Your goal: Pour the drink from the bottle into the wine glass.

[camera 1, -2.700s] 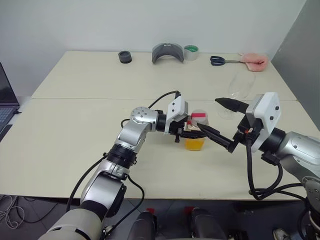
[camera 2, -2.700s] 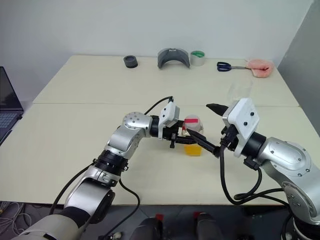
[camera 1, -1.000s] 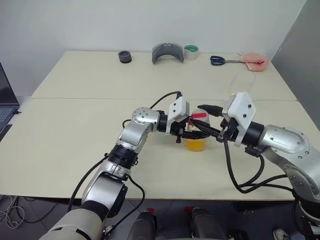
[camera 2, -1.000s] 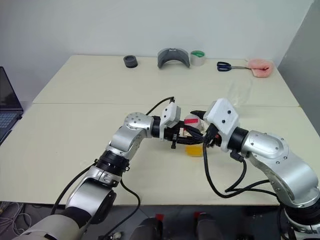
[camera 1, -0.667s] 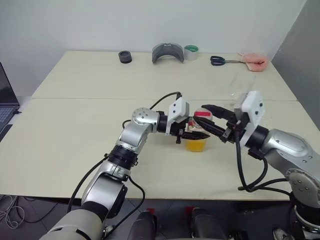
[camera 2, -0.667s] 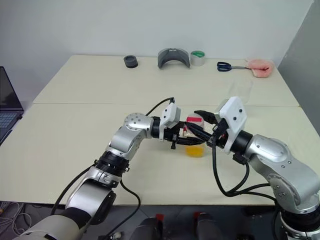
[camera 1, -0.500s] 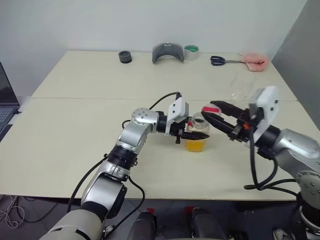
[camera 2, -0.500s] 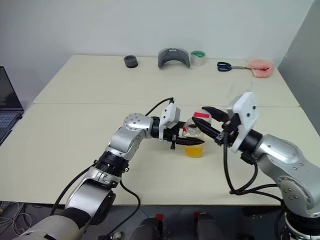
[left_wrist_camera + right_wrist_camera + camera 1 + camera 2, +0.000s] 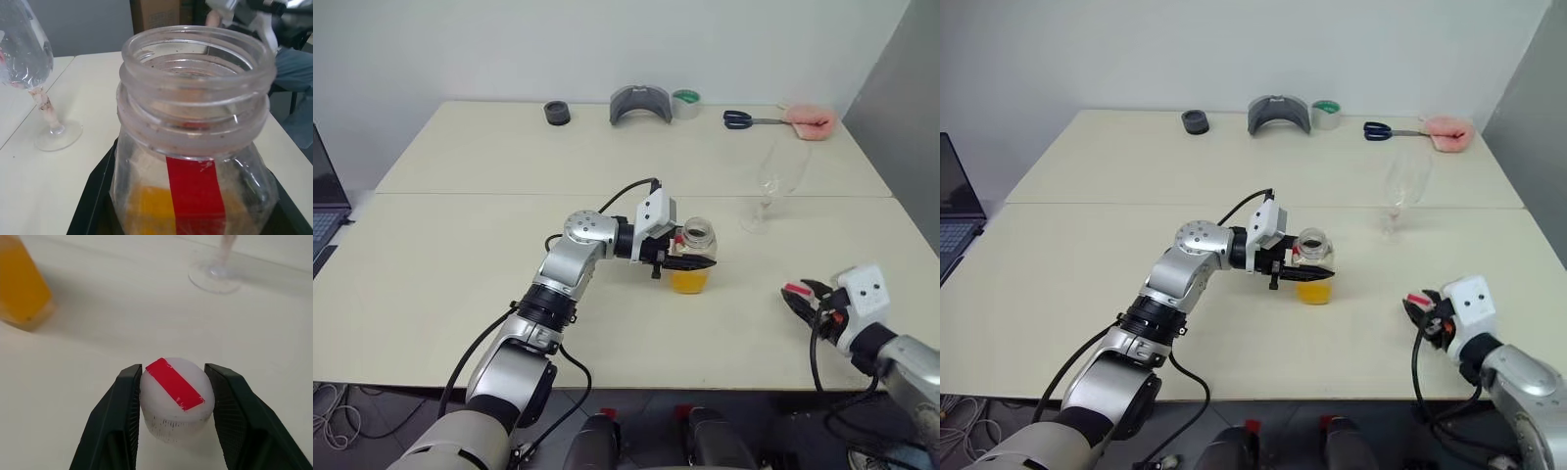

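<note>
Left hand: my left hand [image 9: 697, 262] is clenched around the bottle [image 9: 693, 262] above the middle of the table [image 9: 460, 245]; one black finger [image 9: 93, 205] lies along each side of its body.
Bottle: it is held upright above the table, its wide mouth open, with a vertical red strip on the wall that faces my wrist camera.
Drink: the orange-yellow drink [image 9: 1313, 290] fills only the lower part of the bottle.
Right hand: my right hand [image 9: 175, 431] is low over the near right corner of the table, well apart from the bottle. Its two black fingers [image 9: 117, 421] stand on both sides of the cap [image 9: 176, 399] and touch it, so it is grasping the cap.
Cap: white and round, with a red strip of tape across its top.
Wine glass: the wine glass [image 9: 773, 186] stands upright on its foot, to the far right of the bottle, near but not touching it. It looks empty.
Far edge of the table: a small black round thing [image 9: 558, 112], a grey curved thing [image 9: 640, 102], a roll of green tape [image 9: 686, 102], scissors [image 9: 750, 119] and a pink thing [image 9: 809, 119] stand in a row, from left to right.
Left edge: a part of a laptop [image 9: 325, 201] shows beside the table.
</note>
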You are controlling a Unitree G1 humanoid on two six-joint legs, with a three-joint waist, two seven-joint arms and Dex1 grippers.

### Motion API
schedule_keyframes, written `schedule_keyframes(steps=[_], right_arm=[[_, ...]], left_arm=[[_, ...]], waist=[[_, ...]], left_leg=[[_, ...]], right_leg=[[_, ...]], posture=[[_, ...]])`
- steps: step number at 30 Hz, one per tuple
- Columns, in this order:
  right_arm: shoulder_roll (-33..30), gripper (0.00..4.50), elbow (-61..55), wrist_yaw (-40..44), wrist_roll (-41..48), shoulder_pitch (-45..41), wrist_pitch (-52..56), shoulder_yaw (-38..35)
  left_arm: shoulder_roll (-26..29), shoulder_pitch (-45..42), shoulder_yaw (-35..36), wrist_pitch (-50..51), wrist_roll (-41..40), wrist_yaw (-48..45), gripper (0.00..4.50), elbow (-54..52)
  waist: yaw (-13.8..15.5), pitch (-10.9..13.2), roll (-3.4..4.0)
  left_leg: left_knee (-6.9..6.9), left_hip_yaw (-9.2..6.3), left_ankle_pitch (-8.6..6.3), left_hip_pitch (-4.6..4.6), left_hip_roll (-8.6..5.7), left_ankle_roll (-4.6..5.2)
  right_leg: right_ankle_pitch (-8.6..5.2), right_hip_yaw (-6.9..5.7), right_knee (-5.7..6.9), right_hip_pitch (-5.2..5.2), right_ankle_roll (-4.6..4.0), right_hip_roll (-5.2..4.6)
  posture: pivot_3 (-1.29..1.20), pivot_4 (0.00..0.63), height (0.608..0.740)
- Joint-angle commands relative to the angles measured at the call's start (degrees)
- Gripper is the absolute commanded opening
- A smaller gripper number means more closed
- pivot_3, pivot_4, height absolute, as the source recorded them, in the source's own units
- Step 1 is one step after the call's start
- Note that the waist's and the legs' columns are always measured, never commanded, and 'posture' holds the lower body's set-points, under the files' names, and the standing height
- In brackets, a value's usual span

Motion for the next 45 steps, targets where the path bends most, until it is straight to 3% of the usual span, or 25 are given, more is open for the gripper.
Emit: schedule_keyframes(steps=[1,5,6,14,19,26,30,36,45], right_arm=[[0.54,3.06,-0.25,1.72,-0.78,0.34,-3.26,-1.24],[-1.17,4.37,-0.58,5.2,-0.56,0.75,-4.13,-2.49],[-1.59,4.5,-0.62,5.86,-0.67,0.68,-4.28,-2.71],[-6.38,4.5,-5.1,11.97,2.54,-3.58,-2.45,-1.64],[-6.38,4.5,-10.55,11.39,7.21,-17.19,4.53,7.32],[-0.06,4.5,-5.32,9.24,1.94,-36.92,8.6,23.72],[4.25,4.5,0.13,9.22,-1.62,-44.09,7.8,28.92],[10.04,4.5,8.24,9.78,-5.82,-52.33,6.71,32.81],[15.22,4.5,14.8,9.93,-9.7,-56.89,5.55,33.7]], left_arm=[[0.37,-0.45,1.95,-0.65,-1.08,0.53,1.8,-2.22],[0.77,-0.12,2.68,-0.28,-1.22,1.86,1.8,-2.24],[0.83,-0.06,2.91,-0.11,-1.29,2.32,1.8,-2.21],[2.47,0.67,7.04,1.55,-0.79,8.72,1.8,-1.9],[4.41,-0.5,11.83,0.56,1.04,17.92,1.8,2.77],[8.04,-3.41,18.74,-2.14,4.31,33.87,1.8,11.88],[9.8,-5.32,21.44,-3.61,5.66,40.67,1.8,17.05],[11.27,-8.21,24.67,-2.75,5.22,46.51,1.8,24.57],[11.72,-9.55,26.35,-1.15,4.81,48.43,1.8,29.98]], waist=[[0.01,0.0,0.0],[0.03,0.0,0.0],[0.03,0.0,0.0],[0.01,0.0,0.0],[-0.24,0.01,-0.01],[0.03,0.03,-0.06],[0.11,0.06,-0.12],[0.11,0.07,-0.14],[-0.1,0.06,-0.16]], left_leg=[[0.01,0.0,0.0,0.0,0.0,0.01],[0.01,0.0,0.01,0.01,-0.01,0.02],[0.01,-0.01,0.01,0.01,-0.01,0.02],[0.01,-0.01,0.01,0.01,0.0,0.02],[0.04,-0.02,0.03,0.08,0.02,0.03],[0.04,-0.11,0.07,-0.03,-0.01,0.05],[0.02,-0.21,0.09,-0.11,-0.03,0.02],[-0.02,-0.23,0.19,-0.19,-0.06,-0.17],[-0.02,-0.23,0.19,-0.18,-0.1,-0.17]], right_leg=[[0.0,0.0,0.01,0.0,0.0,0.0],[0.0,0.0,0.04,0.0,0.0,0.0],[0.0,-0.01,0.03,0.0,0.0,0.0],[0.0,0.0,0.03,0.0,0.0,-0.01],[0.02,0.0,0.12,0.0,-0.03,0.01],[0.04,-0.06,0.11,-0.12,-0.06,-0.03],[0.05,-0.07,0.06,-0.2,-0.07,-0.11],[0.06,-0.08,-0.05,-0.25,-0.08,-0.29],[0.08,-0.12,0.07,-0.29,-0.11,-0.23]], posture=[[0.0,0.15,0.74],[0.0,0.15,0.74],[0.0,0.15,0.74],[0.0,0.15,0.74],[0.0,0.15,0.74],[0.0,0.15,0.74],[0.0,0.15,0.74],[0.0,0.15,0.74],[0.0,0.15,0.74]])
